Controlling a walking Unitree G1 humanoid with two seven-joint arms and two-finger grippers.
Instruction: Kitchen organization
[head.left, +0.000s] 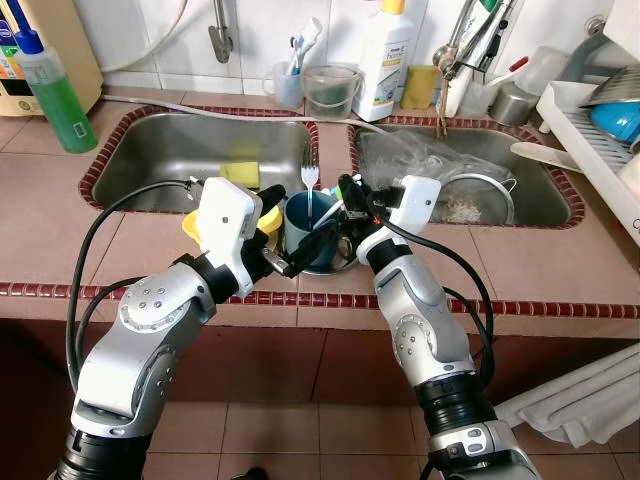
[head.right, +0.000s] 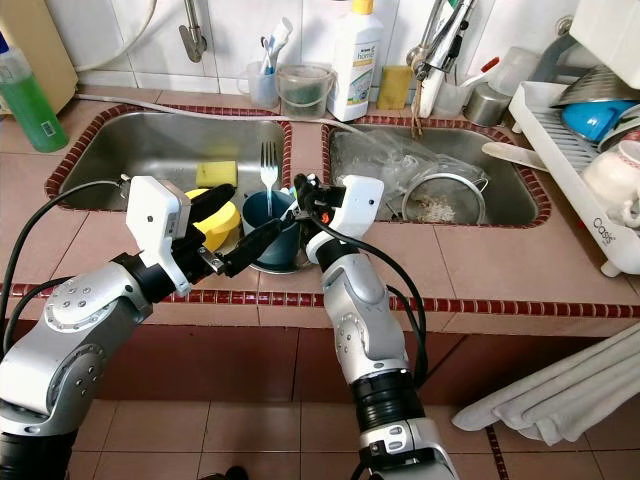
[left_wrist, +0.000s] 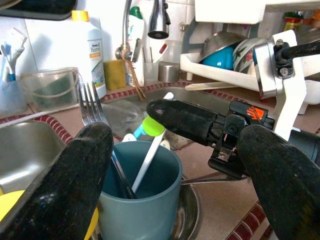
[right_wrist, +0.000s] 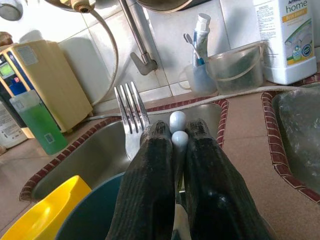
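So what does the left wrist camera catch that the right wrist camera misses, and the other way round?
Left wrist camera, not the right: the white plastic dish rack holding a blue bowl.
Right wrist camera, not the left: the bottle of green liquid and the beige appliance behind it.
Both: the teal plastic cup, the steel fork standing in it, the white-handled utensil held in the shut jaws of the right gripper, and the white detergent bottle.
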